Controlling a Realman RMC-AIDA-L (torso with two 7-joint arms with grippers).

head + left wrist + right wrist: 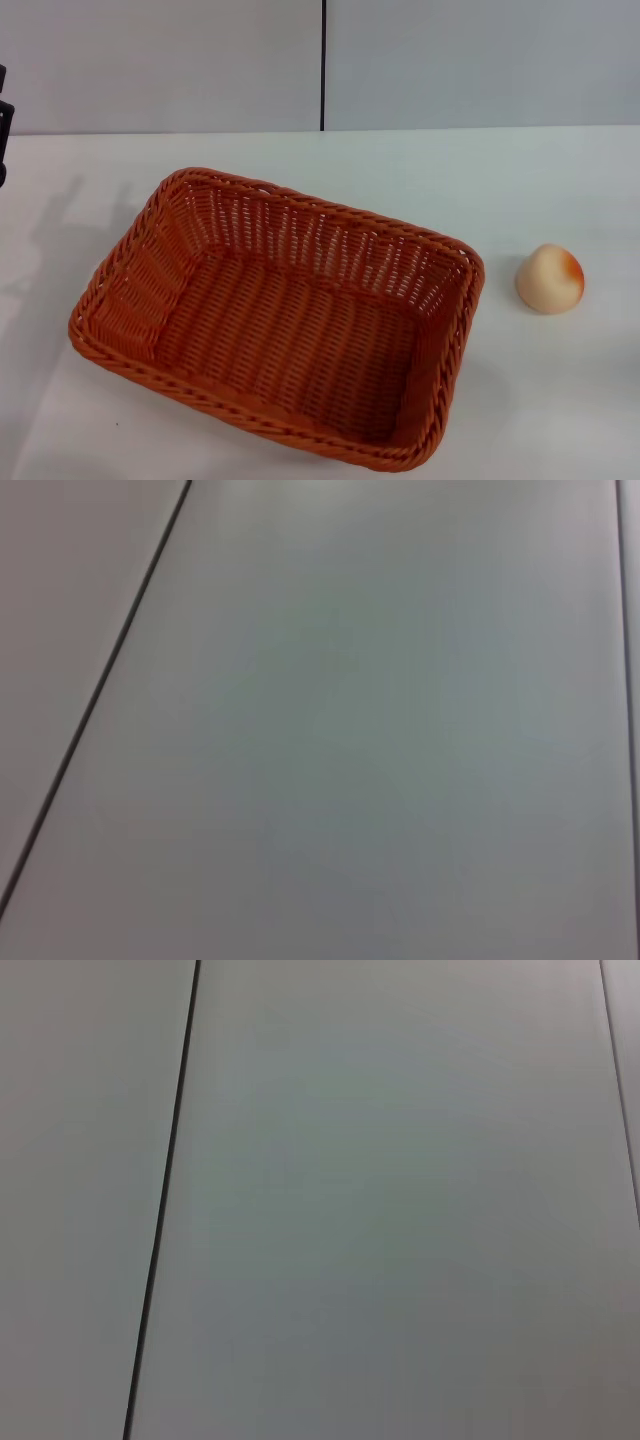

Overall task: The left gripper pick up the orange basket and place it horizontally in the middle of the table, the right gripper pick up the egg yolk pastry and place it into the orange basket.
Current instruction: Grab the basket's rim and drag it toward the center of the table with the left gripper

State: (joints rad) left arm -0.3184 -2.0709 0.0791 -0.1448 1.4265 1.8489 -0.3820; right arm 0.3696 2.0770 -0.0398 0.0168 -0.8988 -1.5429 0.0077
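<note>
The orange basket [290,340] lies on the white table [540,180], left of centre in the head view, turned at a slant and with nothing inside it. The egg yolk pastry [549,279] sits on the table to the right of the basket, a short gap away, its orange-red patch facing up and right. A black piece of the left gripper [3,120] shows at the far left edge, well back from the basket and apart from it. The right gripper is out of view. Both wrist views show only wall.
A pale grey wall with a dark vertical seam [323,65] stands behind the table. The same kind of seam [90,705] crosses the left wrist view and a seam [165,1200] crosses the right wrist view. Bare tabletop lies behind the basket and around the pastry.
</note>
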